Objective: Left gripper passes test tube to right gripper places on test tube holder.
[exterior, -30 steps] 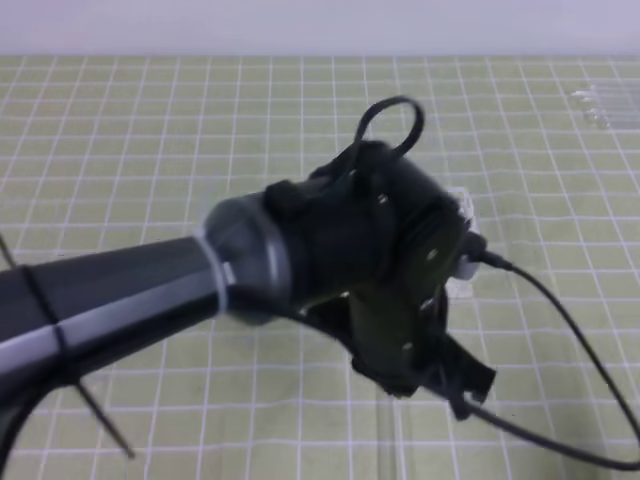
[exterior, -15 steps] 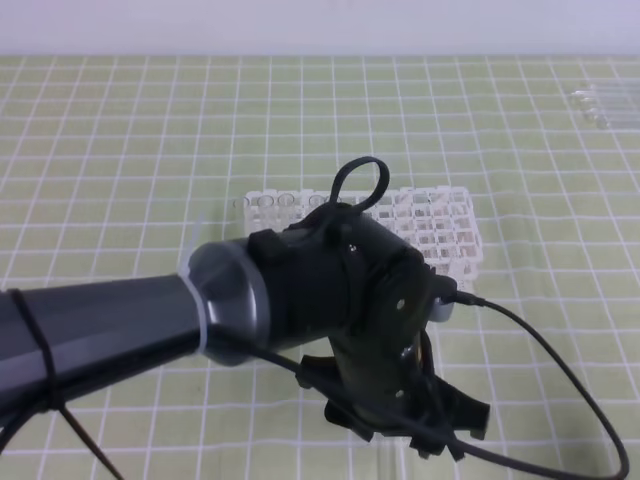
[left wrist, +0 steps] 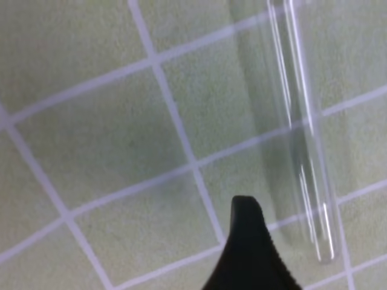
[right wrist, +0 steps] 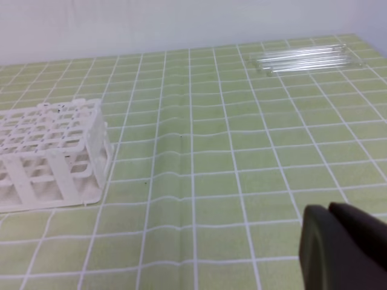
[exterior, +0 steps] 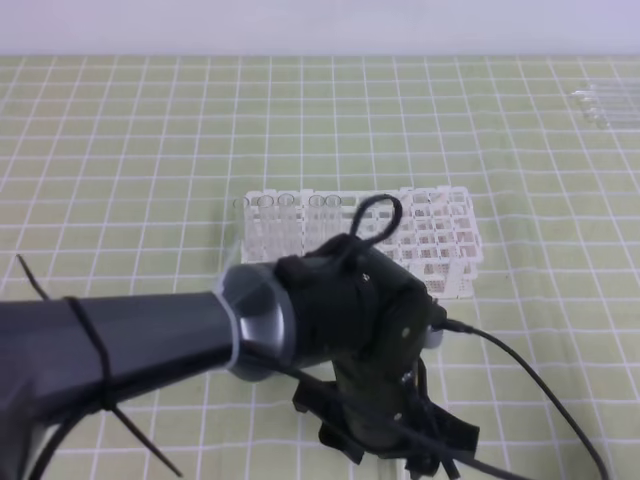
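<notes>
A clear test tube (left wrist: pixel 302 151) lies flat on the green grid mat, its round end toward the near edge of the left wrist view. Only one black fingertip (left wrist: pixel 247 211) of my left gripper (exterior: pixel 400 450) shows there, just left of the tube and apart from it; the jaws stand open around nothing. In the high view the left arm fills the lower left, its claw low over the mat in front of the white test tube holder (exterior: pixel 445 230), which holds several tubes in its back row. My right gripper (right wrist: pixel 344 248) shows as a dark tip, empty, far right of the holder (right wrist: pixel 48 145).
A bundle of spare clear tubes (exterior: pixel 605 100) lies at the far right back of the mat, also seen in the right wrist view as a row of tubes (right wrist: pixel 302 57). A black cable (exterior: pixel 540 390) trails from the left wrist across the mat.
My left arm has dropped toward the front of the mat, uncovering the holder. Its jaws have stayed open.
</notes>
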Controlling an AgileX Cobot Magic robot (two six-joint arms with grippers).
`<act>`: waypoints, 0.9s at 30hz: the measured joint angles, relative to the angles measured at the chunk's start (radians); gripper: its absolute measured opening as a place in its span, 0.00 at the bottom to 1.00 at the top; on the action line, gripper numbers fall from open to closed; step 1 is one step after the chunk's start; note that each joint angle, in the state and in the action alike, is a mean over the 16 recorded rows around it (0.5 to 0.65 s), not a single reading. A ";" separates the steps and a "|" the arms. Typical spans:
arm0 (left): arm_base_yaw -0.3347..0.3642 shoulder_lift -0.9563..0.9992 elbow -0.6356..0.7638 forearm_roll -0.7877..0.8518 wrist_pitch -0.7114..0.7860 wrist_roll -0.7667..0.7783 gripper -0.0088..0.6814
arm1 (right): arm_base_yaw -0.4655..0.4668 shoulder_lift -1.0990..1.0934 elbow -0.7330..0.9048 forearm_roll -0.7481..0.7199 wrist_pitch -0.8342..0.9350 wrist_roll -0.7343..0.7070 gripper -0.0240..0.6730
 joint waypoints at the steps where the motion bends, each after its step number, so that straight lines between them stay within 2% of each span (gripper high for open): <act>1: -0.001 0.005 0.000 -0.001 -0.002 0.000 0.62 | 0.000 0.000 0.000 0.000 0.000 0.000 0.01; 15: -0.018 0.056 0.000 -0.020 -0.017 -0.003 0.61 | 0.000 0.000 0.000 0.000 0.000 0.000 0.01; 19: -0.019 0.061 0.001 -0.019 -0.017 -0.003 0.55 | 0.000 0.000 0.000 0.000 0.000 0.000 0.01; 27: -0.019 0.065 0.000 0.004 -0.015 -0.003 0.32 | 0.000 0.000 0.000 0.000 0.000 0.000 0.01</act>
